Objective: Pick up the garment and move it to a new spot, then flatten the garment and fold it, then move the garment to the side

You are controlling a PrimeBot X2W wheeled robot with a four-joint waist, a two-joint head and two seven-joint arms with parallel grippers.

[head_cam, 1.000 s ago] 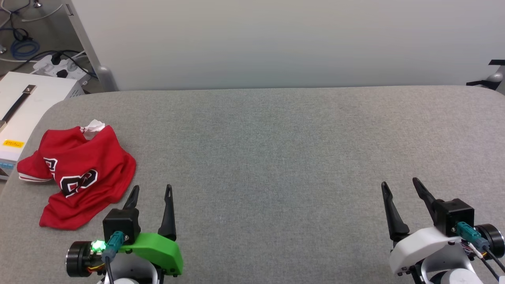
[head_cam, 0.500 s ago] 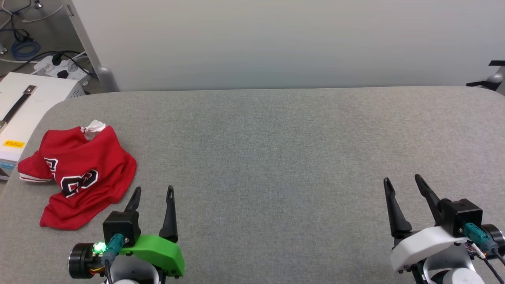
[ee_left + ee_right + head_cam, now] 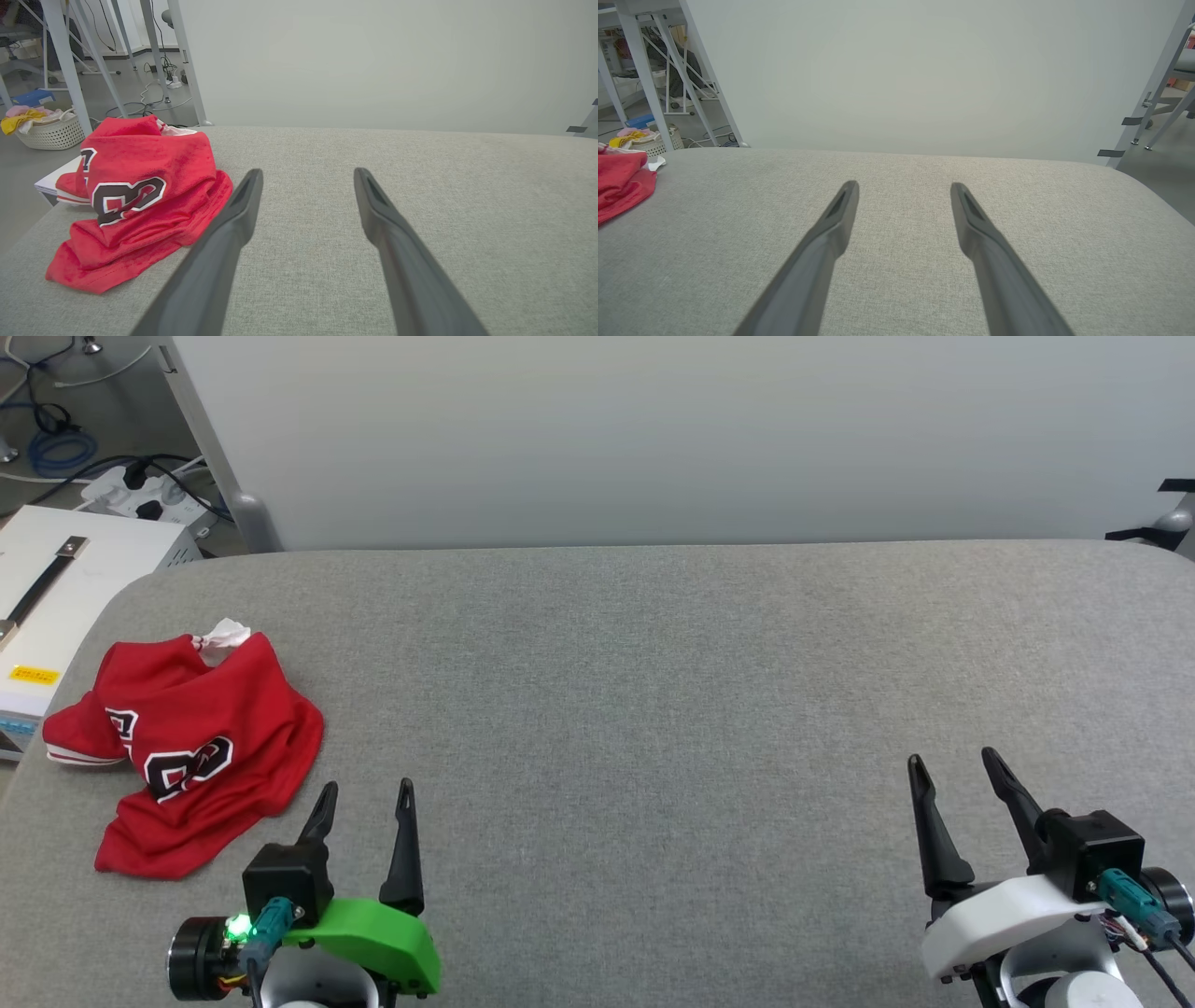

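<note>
Garment (image 3: 187, 747) crumpled, left table (image 3: 653, 709) edge, maybe overhanging; both jaws apart.

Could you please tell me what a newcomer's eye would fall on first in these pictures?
The red garment stands out first, crumpled in a heap near the left end of the grey padded table, with black white-edged lettering showing. Next come the left gripper on its bright green mount, just right of the heap, and the right gripper at the lower right, both with jaws open and empty.
</note>
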